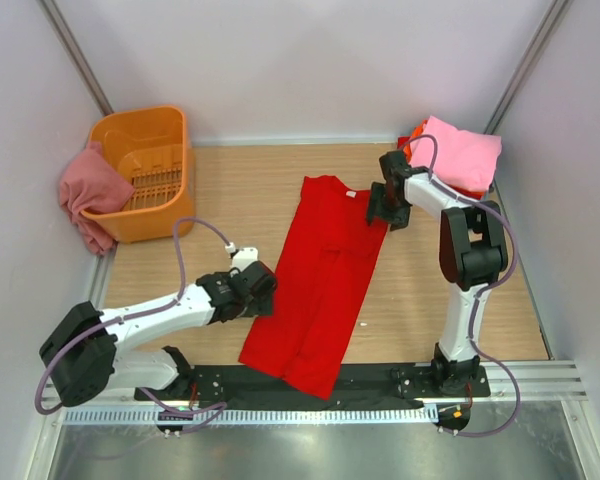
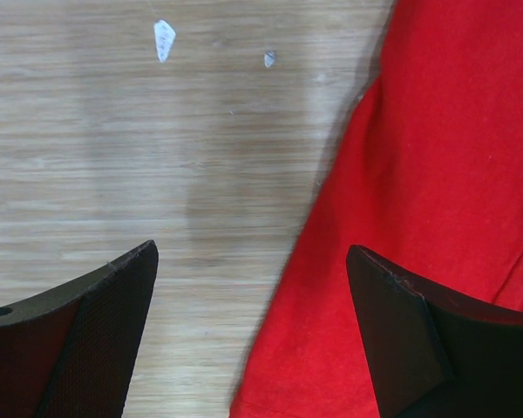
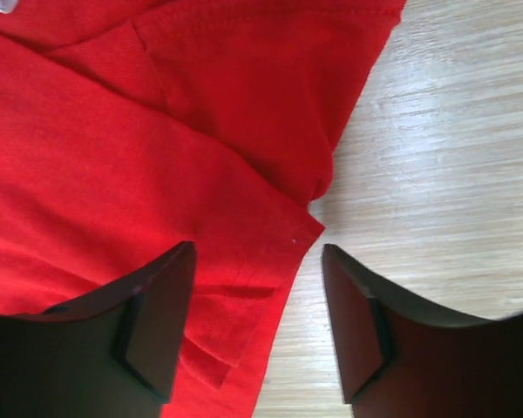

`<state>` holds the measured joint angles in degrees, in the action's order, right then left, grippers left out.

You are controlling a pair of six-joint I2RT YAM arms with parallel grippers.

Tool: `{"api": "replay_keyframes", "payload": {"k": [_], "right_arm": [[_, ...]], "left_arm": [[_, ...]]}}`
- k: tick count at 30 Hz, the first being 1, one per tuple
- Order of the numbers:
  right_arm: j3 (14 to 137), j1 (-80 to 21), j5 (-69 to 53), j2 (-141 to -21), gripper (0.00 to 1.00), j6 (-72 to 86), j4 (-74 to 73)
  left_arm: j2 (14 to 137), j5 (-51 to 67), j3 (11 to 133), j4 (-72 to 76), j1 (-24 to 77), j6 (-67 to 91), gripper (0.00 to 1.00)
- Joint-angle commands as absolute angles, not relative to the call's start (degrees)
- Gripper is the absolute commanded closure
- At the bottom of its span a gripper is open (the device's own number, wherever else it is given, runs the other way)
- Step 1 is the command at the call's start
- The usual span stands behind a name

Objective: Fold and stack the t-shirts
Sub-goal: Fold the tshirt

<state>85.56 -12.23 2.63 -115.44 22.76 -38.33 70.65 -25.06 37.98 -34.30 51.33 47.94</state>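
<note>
Top external: red t-shirt (image 1: 325, 280) on wooden table (image 1: 410, 300), white walls (image 1: 300, 60).

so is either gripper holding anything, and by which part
Nothing is held; left gripper and right gripper are both open, straddling side edges of the red t-shirt.

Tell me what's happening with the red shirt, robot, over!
Left gripper open, astride the red shirt's edge. Right gripper open at its other edge. Shirt lies long on the table, not stacked. Basket off in the far corner.
</note>
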Motion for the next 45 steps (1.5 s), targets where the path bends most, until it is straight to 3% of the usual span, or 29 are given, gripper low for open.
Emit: {"api": "replay_keyframes", "payload": {"k": [1, 4, 5, 8, 11, 17, 20, 24, 27, 28, 34, 40, 45], "right_arm": [[85.34, -11.95, 2.9, -116.71, 0.37, 23.47, -35.86], [86.57, -11.87, 1.67, -119.34, 0.51, 23.38, -35.33], [87.09, -11.87, 1.15, -120.14, 0.63, 23.29, -34.98], [93.75, -12.04, 0.7, -126.02, 0.88, 21.45, -36.2], [109.19, -12.13, -2.1, -134.0, 0.93, 19.51, -42.08], [134.32, -12.48, -7.47, -147.45, 0.92, 19.16, -45.08], [143.32, -12.39, -5.98, -151.78, 0.88, 21.35, -44.66], [142.12, -12.13, -5.8, -152.93, 0.76, 24.43, -37.36], [141.95, -12.04, -2.91, -152.49, 0.52, 25.92, -37.44], [141.33, -12.04, -1.51, -150.84, 0.37, 26.28, -37.7], [127.8, -11.87, 5.52, -134.43, 0.19, 21.89, -31.99], [118.86, -10.02, 7.12, -119.56, 0.15, 18.63, -37.26], [82.85, -10.02, 2.56, -94.99, 0.16, 23.37, -29.63]], "left_arm": [[70.84, -22.08, 36.48, -27.61, 51.06, 49.92, 0.11], [71.63, -20.13, 34.11, -24.62, 51.06, 51.23, 0.13], [72.33, -19.17, 33.14, -24.09, 51.06, 51.68, 0.14], [73.04, -17.76, 31.73, -23.38, 51.07, 53.17, 0.19], [72.08, -16.79, 30.77, -23.64, 51.06, 54.31, 0.2], [64.79, -17.58, 30.76, -29.7, 51.06, 55.9, 0.2], [60.92, -19.68, 32.08, -34.35, 51.15, 55.81, 0.2], [58.1, -21.36, 32.7, -37.09, 51.06, 55.55, 0.19], [58.09, -20.83, 32.43, -36.57, 51.07, 55.9, 0.19], [58.36, -19.61, 32.17, -36.04, 51.06, 56.07, 0.19], [59.33, -12.31, 30.85, -27.26, 51.33, 56.25, 0.21], [60.64, -10.46, 30.76, -22.07, 52.99, 57.65, 0.24], [66.07, -10.54, 30.94, -17.68, 57.47, 60.46, 0.27]]}}
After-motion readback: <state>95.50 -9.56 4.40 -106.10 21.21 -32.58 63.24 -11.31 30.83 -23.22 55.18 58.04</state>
